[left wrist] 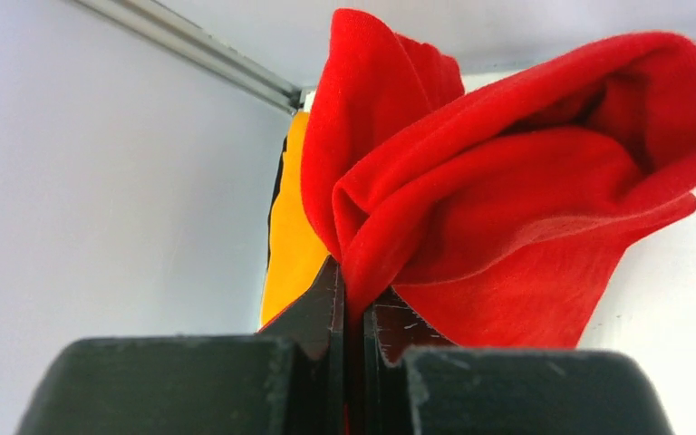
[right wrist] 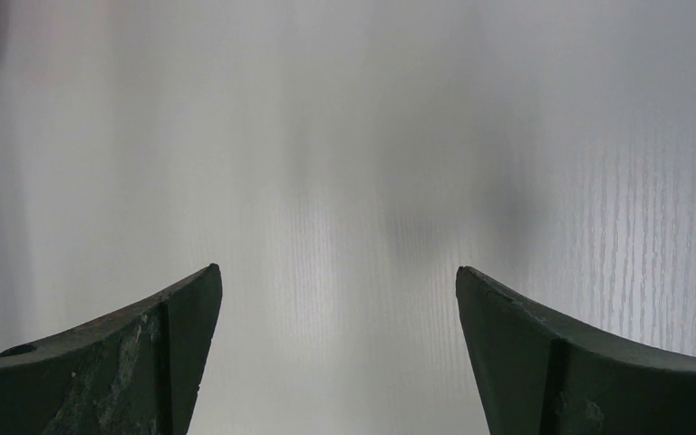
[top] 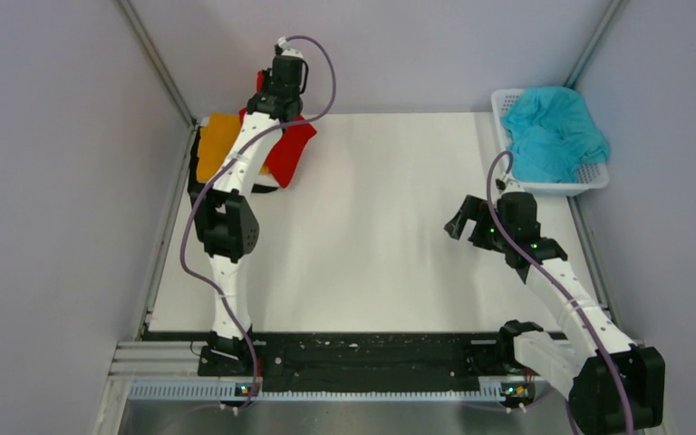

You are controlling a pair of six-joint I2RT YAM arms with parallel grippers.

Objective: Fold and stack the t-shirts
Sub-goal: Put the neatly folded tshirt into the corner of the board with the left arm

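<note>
Left fingers clamped on bunched red t-shirt: light, limp, likely sags. I'd take it at hem corners. Right fingers spread, empty, above worktop.

Bright, even, diffuse light throughout; faint soft shadows smudge the white table; the top view looks slightly soft.

The left arm covers part of the red t-shirt and orange t-shirt; black cloth beneath barely shows.
</note>
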